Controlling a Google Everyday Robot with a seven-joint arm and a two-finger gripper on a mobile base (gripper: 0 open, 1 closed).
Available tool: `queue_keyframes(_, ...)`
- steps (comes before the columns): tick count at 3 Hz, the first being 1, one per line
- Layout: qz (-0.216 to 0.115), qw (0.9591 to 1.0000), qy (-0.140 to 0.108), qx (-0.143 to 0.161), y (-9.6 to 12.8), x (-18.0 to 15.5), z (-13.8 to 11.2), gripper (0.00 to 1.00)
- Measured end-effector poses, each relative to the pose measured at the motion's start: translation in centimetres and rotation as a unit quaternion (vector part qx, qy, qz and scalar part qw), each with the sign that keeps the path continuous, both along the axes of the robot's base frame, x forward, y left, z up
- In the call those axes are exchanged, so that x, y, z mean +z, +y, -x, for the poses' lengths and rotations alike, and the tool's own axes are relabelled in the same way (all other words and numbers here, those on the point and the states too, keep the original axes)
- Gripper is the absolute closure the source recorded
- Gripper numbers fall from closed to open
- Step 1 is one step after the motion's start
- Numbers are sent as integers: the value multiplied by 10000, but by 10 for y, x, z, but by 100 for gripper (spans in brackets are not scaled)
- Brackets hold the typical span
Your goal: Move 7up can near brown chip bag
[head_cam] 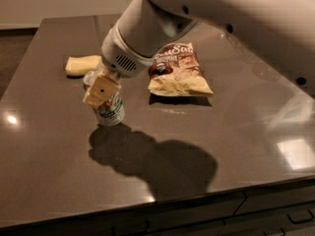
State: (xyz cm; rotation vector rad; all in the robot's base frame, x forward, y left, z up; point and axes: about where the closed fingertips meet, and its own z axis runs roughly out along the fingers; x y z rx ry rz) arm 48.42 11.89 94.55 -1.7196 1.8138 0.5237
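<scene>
Camera view looks down on a dark, glossy surface (246, 132) with pale glints of light on its left and right. The robot's bulky white arm (147, 28) comes in from the upper right and ends over the left-centre of the surface. At its tip the tool (101, 92) is clamped on the 7up can (110, 113). A cream-coloured, block-like finger (102, 89) lies pressed against the can's upper part and hides part of it, and the can leans slightly under it. The can's visible body is white and green; the print on its label is too small to read, so no brand name can be made out. It cannot be told whether the can's base touches the surface; a broad dark shadow of arm and can spreads just below and to the right of it. The brown chip bag (178, 73) lies flat to the right of the can, near it but apart. The bag is cream-tan at its lower edge, with a dark brown panel higher up carrying white script lettering. The letters are large but blurred, and the word cannot be read with certainty. A pale yellow sponge (82, 64) rests on the surface up and to the left of the tool, near it, with its right end just short of the arm.
</scene>
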Motion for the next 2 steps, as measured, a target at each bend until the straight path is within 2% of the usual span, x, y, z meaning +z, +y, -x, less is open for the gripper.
queue_keyframes(1, -14, 9994, -55, -346, -24, 1, -28, 100)
queue_keyframes(2, -111, 9984, -41, -558, -32, -4, -48, 100)
